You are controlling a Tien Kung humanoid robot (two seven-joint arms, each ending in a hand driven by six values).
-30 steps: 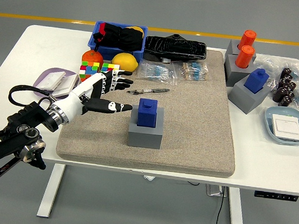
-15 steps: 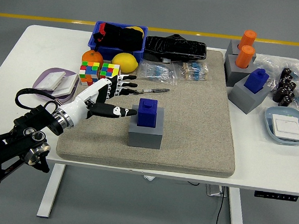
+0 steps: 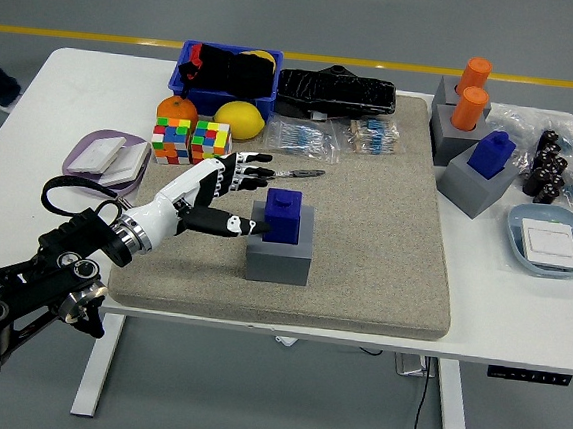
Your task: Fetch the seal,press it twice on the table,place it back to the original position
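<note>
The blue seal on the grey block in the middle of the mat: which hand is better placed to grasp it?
The left hand. Its open fingers already reach the blue seal on the grey block, thumb beside it. No right arm is in view.

My white hand (image 3: 200, 192) with black-tipped fingers (image 3: 253, 170), blue seal (image 3: 283, 215) on grey block (image 3: 279, 257), beige mat (image 3: 384, 243), white bench (image 3: 57, 84), far orange cylinders (image 3: 469, 93), multicoloured cubes (image 3: 192, 141)

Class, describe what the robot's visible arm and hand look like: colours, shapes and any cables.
The left arm is black with round metal joints and a looping black cable. Its left hand has a white back and black fingers with small white marks.
</note>
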